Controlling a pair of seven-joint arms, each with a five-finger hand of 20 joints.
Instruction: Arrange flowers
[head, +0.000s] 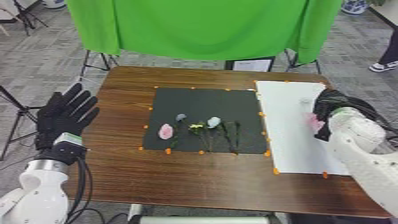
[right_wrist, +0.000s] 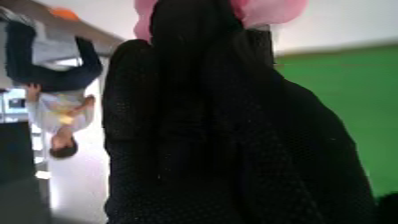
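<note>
My right hand (head: 331, 102) clamped on pink flower (right_wrist: 274, 10) over white sheet (head: 293, 145), right side of bench (head: 178, 175); left hand (head: 62, 122) relaxed, fingers apart. Flower likely light, petals soft, easily bruised; best held by stem, gently, just below bloom.

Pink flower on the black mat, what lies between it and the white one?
A yellow flower and a green stem, in the head view.

The mat (head: 231, 100) lies on the surface (head: 169, 180), with flowers (head: 166, 131) on it. Right of the mat: the sheet (head: 293, 155), alongside, and a further flower (head: 314, 123). Behind the mat, beyond the surface: the hanging cloth (head: 191, 30).
</note>
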